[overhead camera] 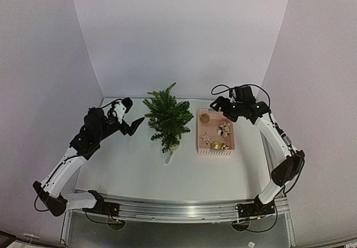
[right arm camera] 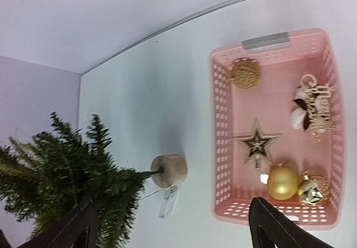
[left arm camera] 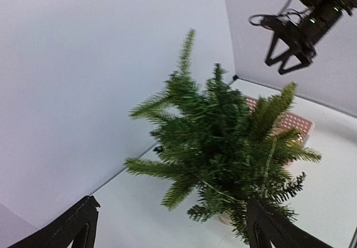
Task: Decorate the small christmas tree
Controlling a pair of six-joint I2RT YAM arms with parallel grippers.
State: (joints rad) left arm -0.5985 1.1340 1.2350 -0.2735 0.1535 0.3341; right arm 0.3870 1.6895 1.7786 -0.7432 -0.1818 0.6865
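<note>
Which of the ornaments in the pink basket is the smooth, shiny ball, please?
The gold ball beside the star; the other, a twine ball, is matte and woven.

The small christmas tree [overhead camera: 167, 117] [left arm camera: 223, 147] [right arm camera: 61, 175] stands upright on the white table [overhead camera: 128, 164], about midway across it and toward the back, just to the left of the pink basket [overhead camera: 215, 133] and apart from it. It is a miniature dark green fir with bushy needle branches spreading on every side and one slim tip rising above the rest. All that shows on its branches is green needles. A thin trunk runs down into a small, pale, round pot [overhead camera: 174, 146] [right arm camera: 169, 170]. A small white tag [overhead camera: 168, 157] [right arm camera: 167, 202] lies on the table just beside the pot.
</note>
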